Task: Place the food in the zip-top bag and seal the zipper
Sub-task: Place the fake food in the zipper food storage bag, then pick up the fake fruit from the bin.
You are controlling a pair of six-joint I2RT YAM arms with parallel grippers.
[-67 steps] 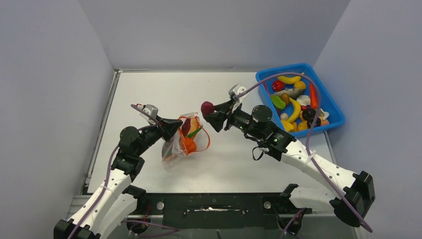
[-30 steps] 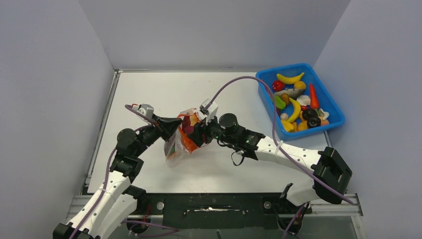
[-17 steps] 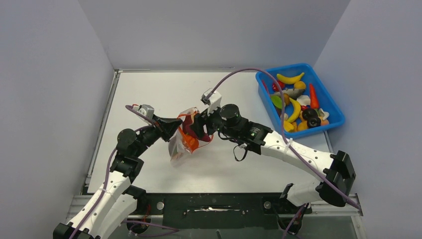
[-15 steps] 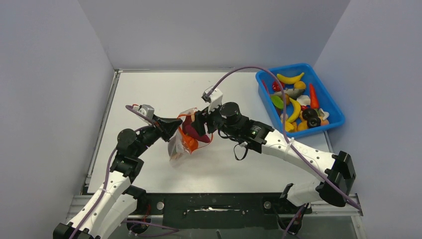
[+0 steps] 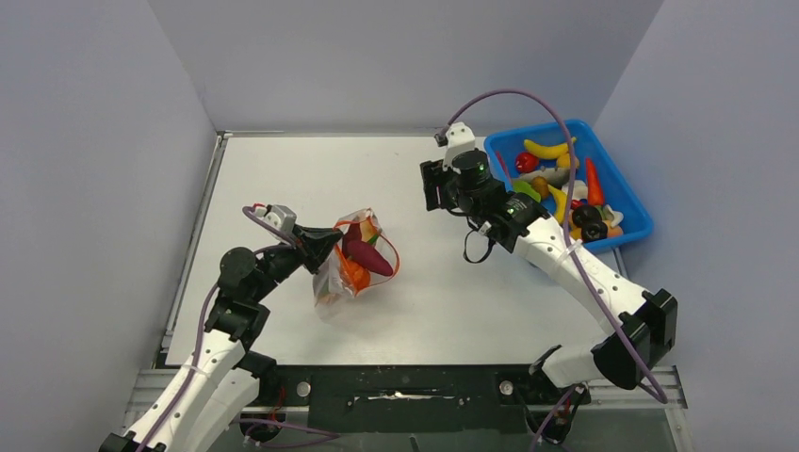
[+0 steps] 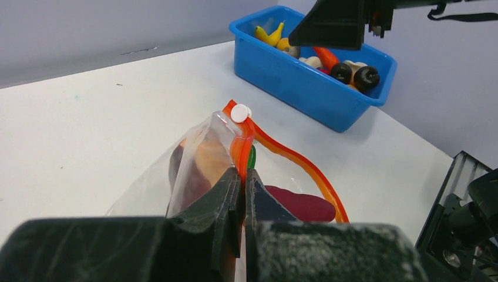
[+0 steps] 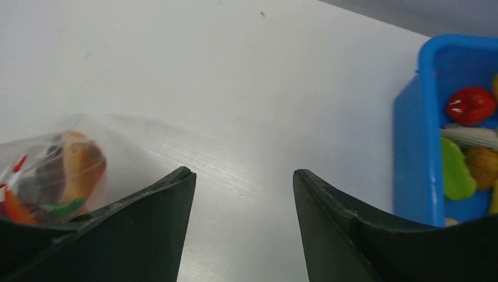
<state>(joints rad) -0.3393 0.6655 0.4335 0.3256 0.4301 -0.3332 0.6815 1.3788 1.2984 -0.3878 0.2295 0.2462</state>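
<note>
The clear zip-top bag (image 5: 332, 279) hangs open at mid-table, with its red-orange zipper (image 5: 390, 256) looped round the mouth. My left gripper (image 5: 332, 239) is shut on the zipper strip (image 6: 242, 141) at the bag's left edge and holds it up. A dark red-purple eggplant (image 5: 366, 257) lies in the mouth, above an orange piece (image 5: 352, 275) and a green piece. In the left wrist view the eggplant (image 6: 302, 207) shows inside the zipper loop (image 6: 305, 167). My right gripper (image 5: 430, 185) is open and empty, raised between the bag and the tray. The bag (image 7: 56, 167) shows at the right wrist view's left edge.
A blue tray (image 5: 622, 188) stands at the back right, holding bananas (image 5: 548, 149), a red tomato (image 5: 527, 162), a carrot (image 5: 594, 181) and several other toy foods. It also shows in the left wrist view (image 6: 293, 79) and the right wrist view (image 7: 414, 153). Grey walls enclose the table.
My right gripper carried the dark red-purple eggplant to the bag, let it go in the mouth, then pulled back and right toward the tray. The left gripper kept holding the bag.
</note>
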